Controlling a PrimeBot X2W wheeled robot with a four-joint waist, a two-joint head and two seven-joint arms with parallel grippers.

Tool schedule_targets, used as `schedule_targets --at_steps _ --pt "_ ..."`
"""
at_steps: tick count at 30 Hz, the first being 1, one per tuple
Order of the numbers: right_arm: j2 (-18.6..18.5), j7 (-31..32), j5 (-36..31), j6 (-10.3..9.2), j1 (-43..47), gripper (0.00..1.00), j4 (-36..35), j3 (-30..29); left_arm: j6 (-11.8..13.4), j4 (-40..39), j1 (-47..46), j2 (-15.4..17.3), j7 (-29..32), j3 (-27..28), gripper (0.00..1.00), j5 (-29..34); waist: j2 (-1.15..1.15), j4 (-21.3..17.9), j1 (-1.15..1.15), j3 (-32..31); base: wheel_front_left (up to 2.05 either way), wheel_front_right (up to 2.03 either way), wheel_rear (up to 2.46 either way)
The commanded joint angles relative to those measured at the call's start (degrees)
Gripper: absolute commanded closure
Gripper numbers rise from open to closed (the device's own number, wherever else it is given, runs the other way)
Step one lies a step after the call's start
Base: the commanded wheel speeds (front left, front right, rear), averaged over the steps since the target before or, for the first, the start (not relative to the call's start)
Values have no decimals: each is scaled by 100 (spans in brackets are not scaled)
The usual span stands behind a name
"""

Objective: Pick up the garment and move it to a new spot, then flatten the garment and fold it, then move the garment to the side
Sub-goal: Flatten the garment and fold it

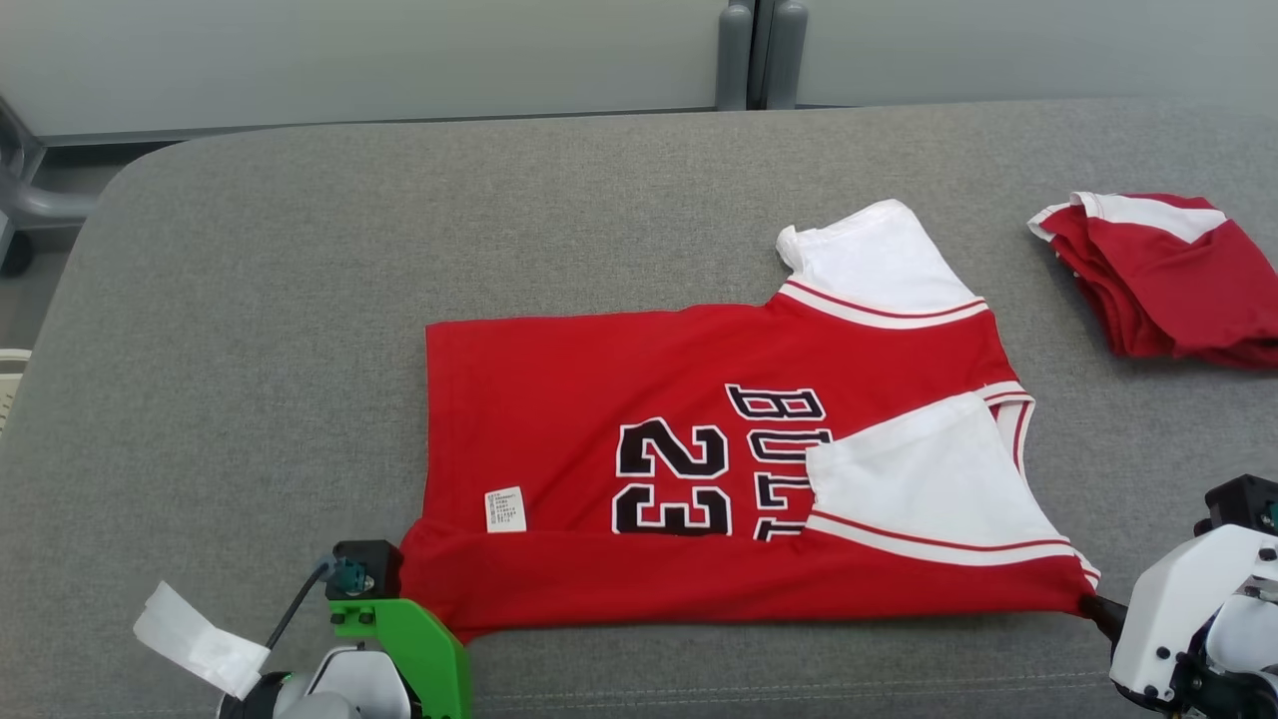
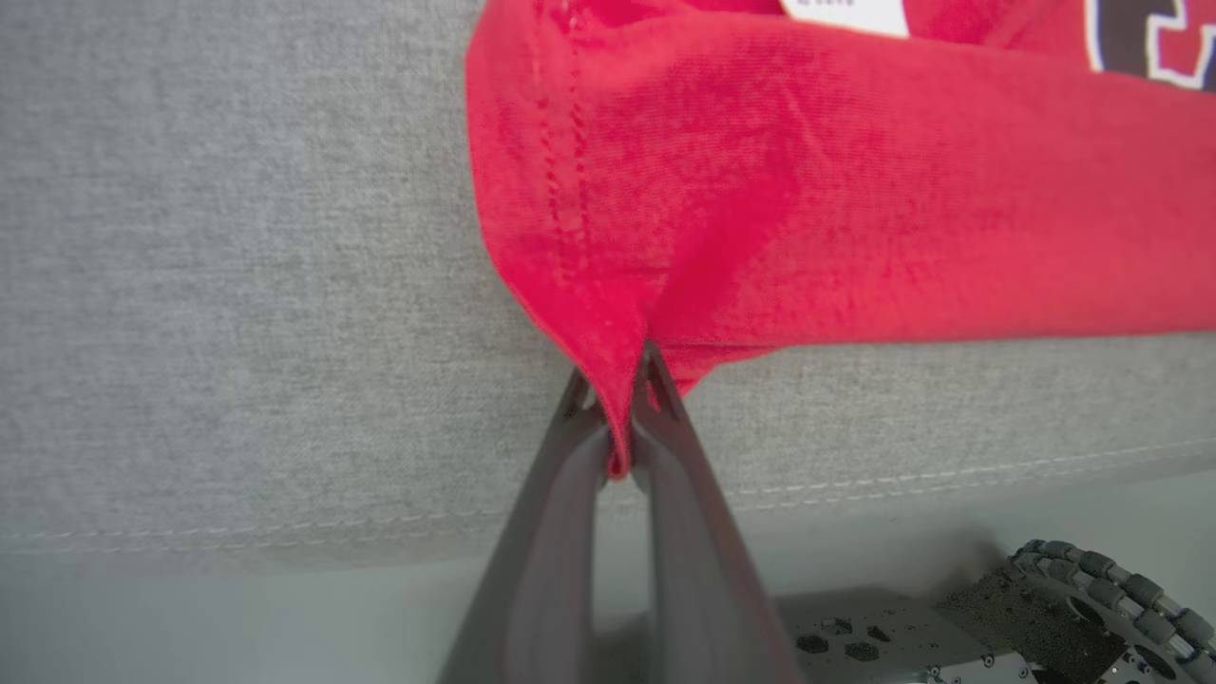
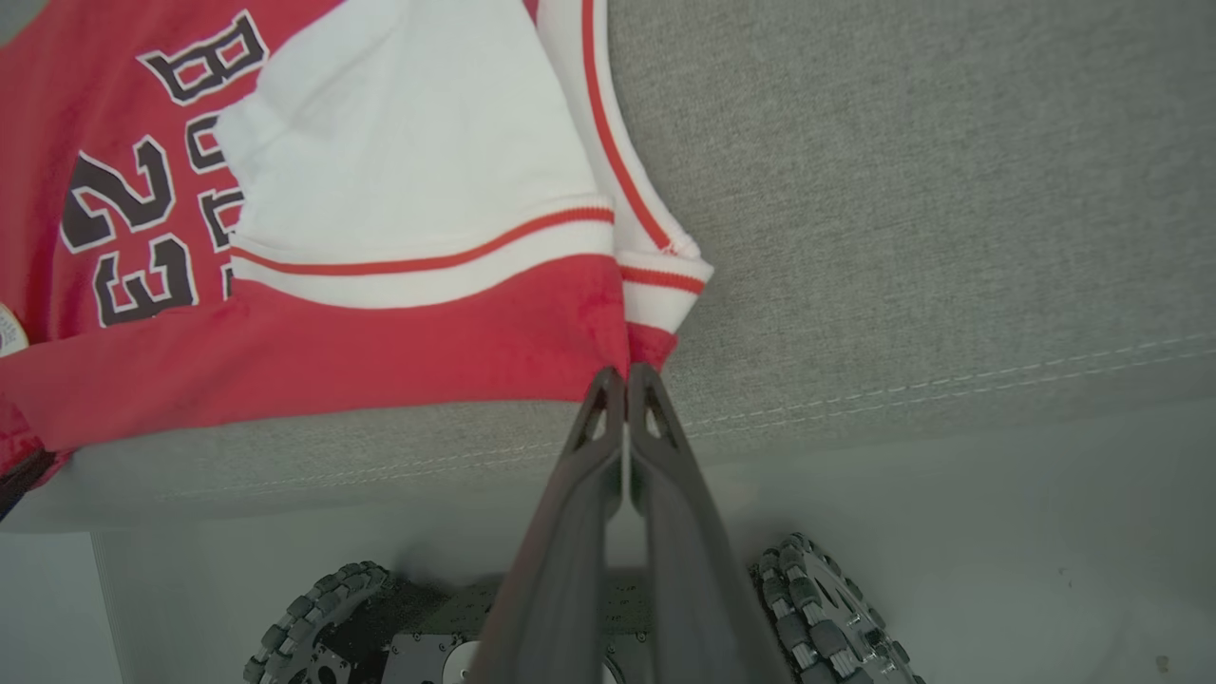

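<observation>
The garment [image 1: 619, 439], a red jersey with white sleeves, lay flat on the grey tabletop [image 1: 250, 300], stretched between my two claws along its near edge. The left claw [image 2: 619, 408] was pinched tight on the hem corner, with a small point of red cloth pressed between its fingers. The right claw [image 3: 625, 380] was closed on the opposite corner, at the shoulder end, gripping only a thin bit of cloth at its tips. Just beyond the right claw, one white sleeve [image 1: 919, 469] was turned in over the chest and covered part of the lettering. Just beyond the left claw, a little white label [image 1: 505, 508] sat above a red band that was already rolled inward along the near side.

I judged that I was in the folding step, with the near long side on its way over the body. The next move asked both claws to open and let go of this edge. Well beyond the right claw lay another folded garment [image 1: 1168, 280].
</observation>
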Motion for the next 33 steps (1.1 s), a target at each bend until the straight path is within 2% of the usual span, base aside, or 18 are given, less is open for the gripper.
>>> schedule_targets --at_steps 1,7,8,9,10,11,12,17,28,33 --pt "-22 -37 58 -1 81 100 61 -1 88 -98 183 115 61 16 100 -39 0 17 0 -11 0 0 0" --pt "-20 -55 49 -1 165 100 248 19 202 -353 312 199 140 26 98 -80 0 78 0 -11 0 0 0" --pt "-19 -34 56 -1 174 100 280 40 199 -361 327 204 185 -9 84 -75 0 81 0 -10 0 0 0" --pt "-20 -27 63 -1 175 100 305 61 196 -371 342 202 202 -24 59 -89 0 82 0 -10 0 0 0" --pt "-20 -47 62 -1 166 74 310 96 227 -385 337 190 155 1 0 -93 0 81 0 -10 0 0 0" --pt "-19 -79 49 -1 155 4 326 126 246 -388 329 183 116 14 0 -61 0 78 0 -12 0 0 0" --pt "-20 -110 35 -1 150 0 349 135 262 -389 336 176 90 13 0 -49 0 74 0 -14 0 0 0" --pt "-21 -602 78 -1 -11 0 411 113 335 -421 415 127 -366 181 0 -9 0 68 0 -59 0 0 0" --pt "-18 -1835 228 0 -232 0 814 28 500 -781 694 -16 -1998 1062 0 -196 0 172 0 -408 0 0 0" --pt "-20 -2348 489 0 -387 0 956 121 302 -1029 687 -107 -2695 1507 0 -366 0 200 0 -629 0 0 0"
